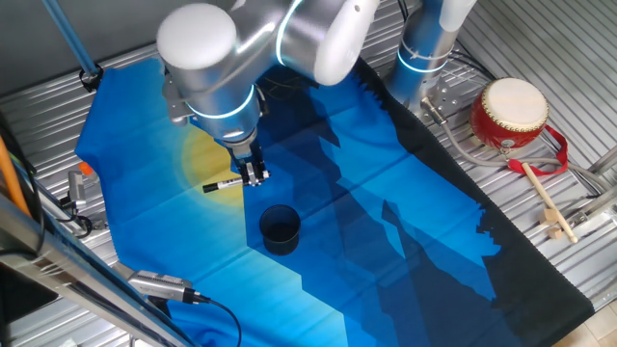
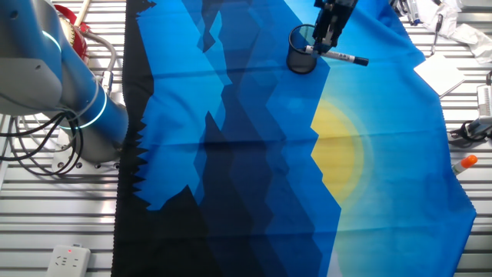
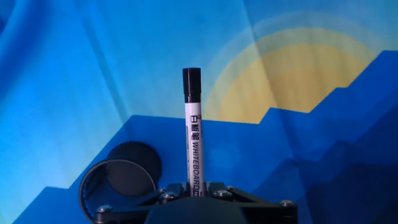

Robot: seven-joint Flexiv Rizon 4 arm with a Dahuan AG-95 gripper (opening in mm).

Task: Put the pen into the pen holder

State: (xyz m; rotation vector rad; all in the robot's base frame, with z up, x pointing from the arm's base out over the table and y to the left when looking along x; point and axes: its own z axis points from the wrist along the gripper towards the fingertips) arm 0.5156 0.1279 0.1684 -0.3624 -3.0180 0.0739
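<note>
The pen (image 1: 224, 183) is a white whiteboard marker with a black cap. My gripper (image 1: 254, 174) is shut on its uncapped end and holds it level above the blue cloth. In the hand view the pen (image 3: 193, 134) sticks straight out from between my fingertips, cap away from me. In the other fixed view the pen (image 2: 344, 56) juts right from my gripper (image 2: 321, 48). The pen holder (image 1: 280, 228), a dark round cup, stands upright on the cloth just in front of my gripper. It shows low left in the hand view (image 3: 118, 182) and beside my gripper in the other fixed view (image 2: 302, 51).
A red-and-cream drum (image 1: 511, 113) and a wooden drumstick (image 1: 547, 200) lie at the right on the metal table. The arm's base (image 1: 424, 58) stands at the back. Cables and a small orange-tipped item (image 2: 463, 162) sit off the cloth's edge.
</note>
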